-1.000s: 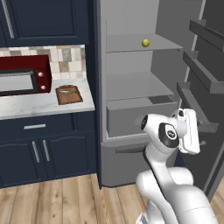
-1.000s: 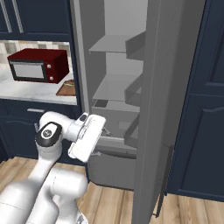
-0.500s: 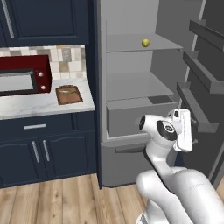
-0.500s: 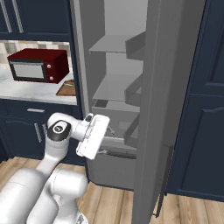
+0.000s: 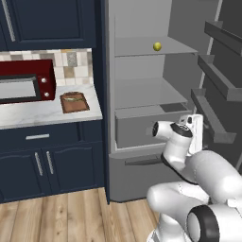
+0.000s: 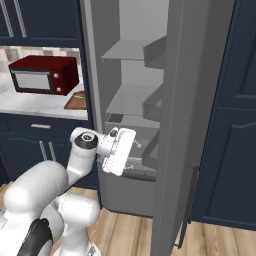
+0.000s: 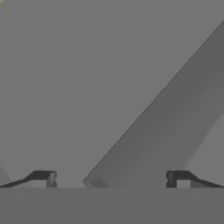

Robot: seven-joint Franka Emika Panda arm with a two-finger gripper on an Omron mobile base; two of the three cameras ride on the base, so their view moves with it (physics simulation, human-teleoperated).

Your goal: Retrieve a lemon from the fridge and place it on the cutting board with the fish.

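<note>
The lemon [image 5: 157, 46] is a small yellow ball on the upper shelf of the open grey fridge [image 5: 142, 163]. On the counter to the left lies the brown cutting board [image 5: 74, 102], with the thin greenish fish [image 5: 72, 98] on top; the board [image 6: 75, 101] also shows beside the fridge wall. My gripper [image 6: 133, 156] hovers in front of the fridge drawer, well below the lemon's shelf. In the hand view the gripper [image 7: 110, 179] is open and holds nothing, its fingertips [image 7: 43, 178] wide apart before plain grey fridge surfaces.
A dark red microwave [image 5: 23, 85] stands on the white counter [image 5: 42, 113] left of the board. The fridge door [image 6: 190, 100] swings out on the right, its bins [image 5: 212, 118] close beside my arm. Navy cabinets [image 5: 47, 163] flank the fridge.
My hand has crept forward toward the fridge interior and risen slightly. The lemon, board and fish have stayed where they were.
</note>
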